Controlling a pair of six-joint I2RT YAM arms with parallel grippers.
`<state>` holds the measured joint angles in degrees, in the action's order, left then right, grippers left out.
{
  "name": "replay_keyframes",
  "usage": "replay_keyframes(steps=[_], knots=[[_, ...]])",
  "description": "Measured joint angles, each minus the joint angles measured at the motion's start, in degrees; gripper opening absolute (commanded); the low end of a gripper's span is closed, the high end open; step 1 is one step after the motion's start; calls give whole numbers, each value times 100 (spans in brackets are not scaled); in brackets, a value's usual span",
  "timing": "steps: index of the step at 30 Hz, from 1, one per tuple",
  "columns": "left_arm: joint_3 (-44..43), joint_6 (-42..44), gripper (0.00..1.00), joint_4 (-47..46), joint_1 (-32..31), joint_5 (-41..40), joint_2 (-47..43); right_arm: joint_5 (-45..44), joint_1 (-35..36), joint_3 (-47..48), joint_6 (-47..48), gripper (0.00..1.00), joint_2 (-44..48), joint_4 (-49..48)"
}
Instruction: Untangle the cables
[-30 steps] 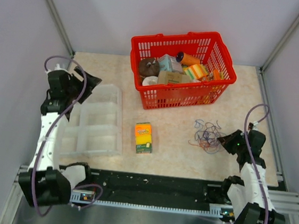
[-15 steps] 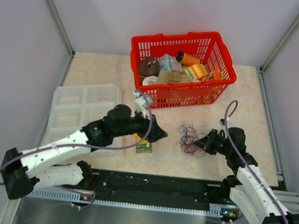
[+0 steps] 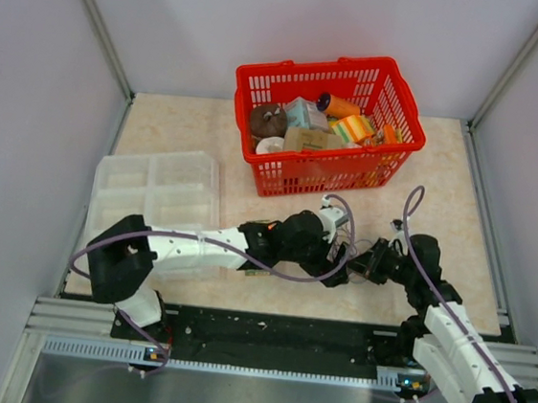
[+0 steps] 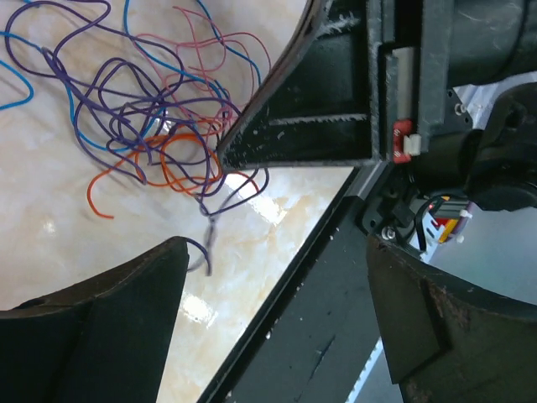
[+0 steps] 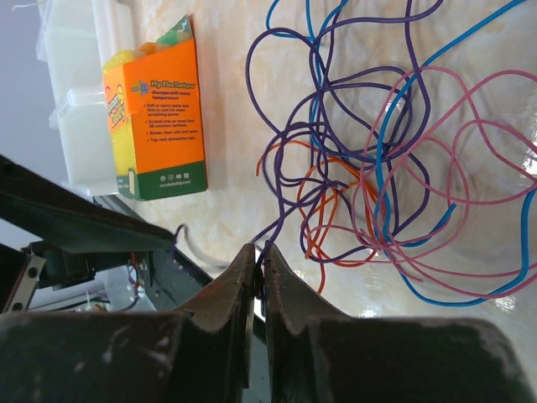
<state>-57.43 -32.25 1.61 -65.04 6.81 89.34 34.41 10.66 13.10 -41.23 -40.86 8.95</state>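
The cables (image 5: pixel 377 168) are a loose tangle of thin purple, blue, pink and orange wires on the marbled tabletop; they also show in the left wrist view (image 4: pixel 159 109). My right gripper (image 5: pixel 258 256) is shut on a purple wire at the near edge of the tangle. In the top view, the right gripper (image 3: pixel 366 266) and left gripper (image 3: pixel 342 270) meet over the tangle and hide most of it. My left gripper (image 4: pixel 277 277) is open and empty, just beside the tangle, facing the right gripper's fingers (image 4: pixel 294 126).
An orange-and-green box (image 5: pixel 155 117) lies left of the tangle, under my left arm in the top view. A clear compartment tray (image 3: pixel 155 190) sits at the left. A red basket (image 3: pixel 311 71) of items stands behind. The black front rail (image 3: pixel 265 331) is close by.
My left arm swung from the far left, over the tray, across to the tangle. My right gripper pulled the cables leftward toward the centre.
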Motion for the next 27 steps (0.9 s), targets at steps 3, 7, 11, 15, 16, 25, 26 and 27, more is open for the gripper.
replay_keyframes(steps=[3, 7, 11, 15, 16, 25, 26, 27], knots=[[-186, -81, 75, 4, -4, 24, 319, 46, 0, 0, -46, 11, 63, 4], [-186, -103, 85, 131, 0, 26, 494, 48, 0, 0, -55, 11, 190, 11], [-177, -166, 91, 205, 0, -13, 494, 35, 0, 0, -28, 8, 212, 50], [-96, -247, 98, 238, 0, -188, 483, 4, 0, 0, 28, 4, 208, 55], [-94, -286, 98, 319, 0, -280, 483, 2, 0, 0, 35, 3, 201, 55], [-129, -529, 66, 660, 22, -697, 551, 7, 0, 7, 76, 3, 247, 94], [-149, -522, 60, 605, 22, -627, 586, 13, 0, 7, 74, 4, 251, 94], [-179, -527, 53, 566, 20, -592, 632, 22, 0, 7, 72, 4, 256, 94]])
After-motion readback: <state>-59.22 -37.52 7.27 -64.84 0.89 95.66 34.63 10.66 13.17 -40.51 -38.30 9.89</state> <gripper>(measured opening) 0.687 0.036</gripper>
